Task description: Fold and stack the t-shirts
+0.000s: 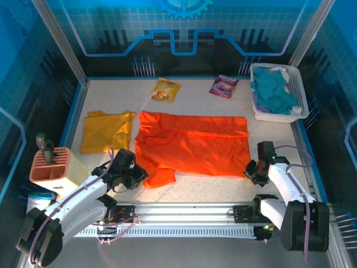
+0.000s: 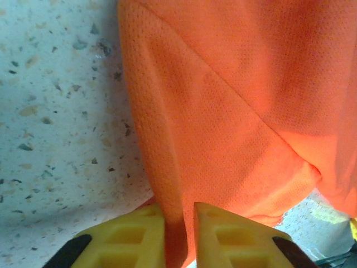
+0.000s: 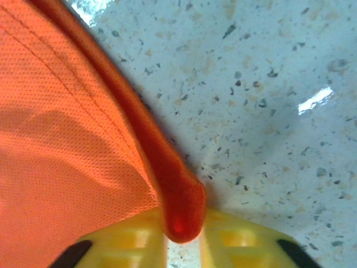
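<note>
The bright orange t-shirt (image 1: 192, 145) lies spread flat across the middle of the table. The mustard yellow t-shirt (image 1: 106, 131) lies folded to its left. My left gripper (image 1: 139, 177) is at the orange shirt's near left corner; in the left wrist view its yellow fingers (image 2: 128, 237) are closing on a fold of the orange cloth (image 2: 223, 111), with the left gripper (image 2: 179, 234) not yet shut on it. My right gripper (image 1: 251, 170) is at the near right corner. In the right wrist view the shirt's rolled hem (image 3: 178, 195) sits between the fingers of the right gripper (image 3: 183, 237).
Two snack packets (image 1: 165, 89) (image 1: 224, 85) lie at the back of the table. A white basket (image 1: 298, 84) with teal cloth stands at the back right. A terracotta holder block (image 1: 51, 166) stands near the left edge. A metal rail (image 1: 184, 215) runs along the front.
</note>
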Available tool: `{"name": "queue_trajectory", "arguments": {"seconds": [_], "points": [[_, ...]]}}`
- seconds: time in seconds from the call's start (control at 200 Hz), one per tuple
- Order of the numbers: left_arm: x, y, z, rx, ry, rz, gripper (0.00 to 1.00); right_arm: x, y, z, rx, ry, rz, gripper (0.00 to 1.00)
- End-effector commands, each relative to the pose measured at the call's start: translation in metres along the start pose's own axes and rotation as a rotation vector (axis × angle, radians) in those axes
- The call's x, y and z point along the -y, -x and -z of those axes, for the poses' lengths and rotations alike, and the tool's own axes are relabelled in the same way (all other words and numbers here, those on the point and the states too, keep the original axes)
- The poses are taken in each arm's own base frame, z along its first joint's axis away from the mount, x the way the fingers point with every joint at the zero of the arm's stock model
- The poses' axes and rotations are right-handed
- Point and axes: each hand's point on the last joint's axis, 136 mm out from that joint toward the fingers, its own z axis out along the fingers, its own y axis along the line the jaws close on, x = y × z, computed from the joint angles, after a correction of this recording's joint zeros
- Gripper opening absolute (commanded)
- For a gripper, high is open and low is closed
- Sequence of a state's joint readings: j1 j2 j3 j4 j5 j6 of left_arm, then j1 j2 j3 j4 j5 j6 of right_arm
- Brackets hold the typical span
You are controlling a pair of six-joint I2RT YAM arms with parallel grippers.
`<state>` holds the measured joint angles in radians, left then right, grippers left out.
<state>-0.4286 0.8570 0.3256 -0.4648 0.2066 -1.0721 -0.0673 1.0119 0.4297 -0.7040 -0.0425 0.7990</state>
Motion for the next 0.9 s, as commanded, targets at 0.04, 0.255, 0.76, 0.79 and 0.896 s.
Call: {"name": "queue_trajectory", "arguments": {"seconds": [0.04,0.255,0.76,0.79,0.896], "points": [[0.000,-0.004,0.004,-0.020,0.023,-0.042,0.13,-0.028,0.019,0.005,0.070,0.128,0.035,0.07],[0.000,-0.008,0.014,-0.046,0.058,-0.077,0.06,-0.036,0.024,0.004,0.058,0.165,0.040,0.00],[0.000,-0.032,0.050,-0.090,0.067,-0.060,0.00,-0.024,0.008,0.030,0.005,0.161,0.033,0.00],[0.001,-0.031,0.052,-0.082,0.067,-0.065,0.00,-0.024,0.007,0.034,0.007,0.165,0.026,0.00],[0.009,-0.029,0.057,-0.081,0.057,-0.077,0.00,-0.028,0.007,0.047,0.018,0.208,0.004,0.00]]}}
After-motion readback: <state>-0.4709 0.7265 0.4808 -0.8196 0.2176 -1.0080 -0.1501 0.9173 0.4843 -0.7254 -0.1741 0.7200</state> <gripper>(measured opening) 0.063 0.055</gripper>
